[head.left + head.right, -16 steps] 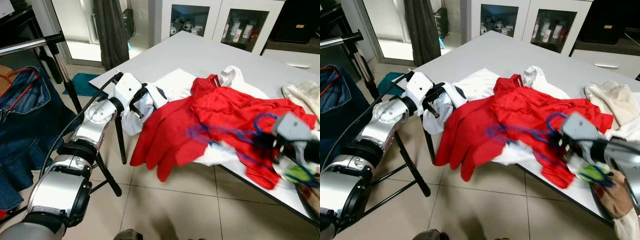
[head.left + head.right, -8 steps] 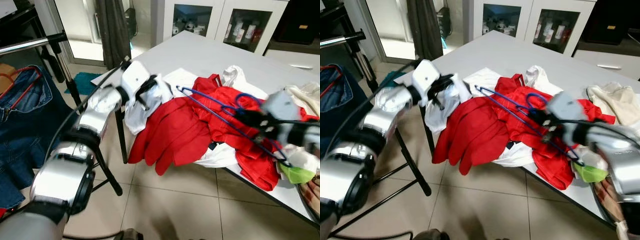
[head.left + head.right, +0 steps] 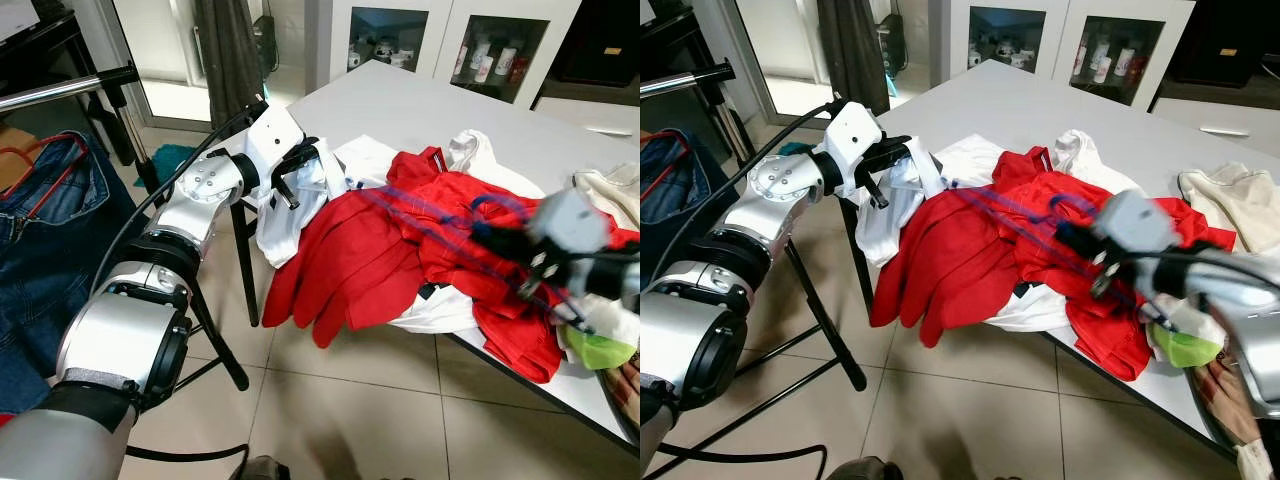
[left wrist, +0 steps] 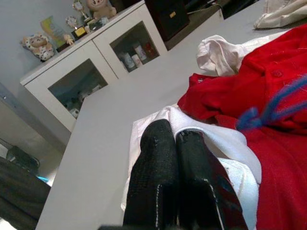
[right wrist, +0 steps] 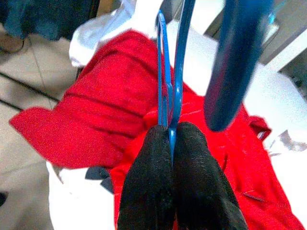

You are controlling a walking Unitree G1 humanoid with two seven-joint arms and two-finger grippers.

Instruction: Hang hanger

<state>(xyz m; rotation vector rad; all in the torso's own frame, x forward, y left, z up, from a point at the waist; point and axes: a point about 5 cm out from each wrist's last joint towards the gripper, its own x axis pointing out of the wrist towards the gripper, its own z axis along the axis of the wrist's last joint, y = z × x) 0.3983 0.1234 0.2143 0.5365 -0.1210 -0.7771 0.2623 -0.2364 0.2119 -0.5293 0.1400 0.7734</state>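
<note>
Your right gripper (image 5: 171, 143) is clamped on the blue hanger (image 5: 169, 72), holding it just above the red shirt (image 3: 400, 250) on the table (image 3: 420, 110), probably so it clears the pile before going to the rack far left. Your left gripper (image 4: 173, 158) is pinched shut on the white garment (image 3: 290, 205) at the table's left edge. The hanger is thin blue wire, motion-blurred, with its hook near the gripper.

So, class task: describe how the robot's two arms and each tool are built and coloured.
Both arms are silver metal in rounded segments with black joint rings. A black cable runs along the left arm to a white wrist block. The left tool and right tool each have two long black textured fingers; the right wrist housing looks pale grey, blurred.
</note>
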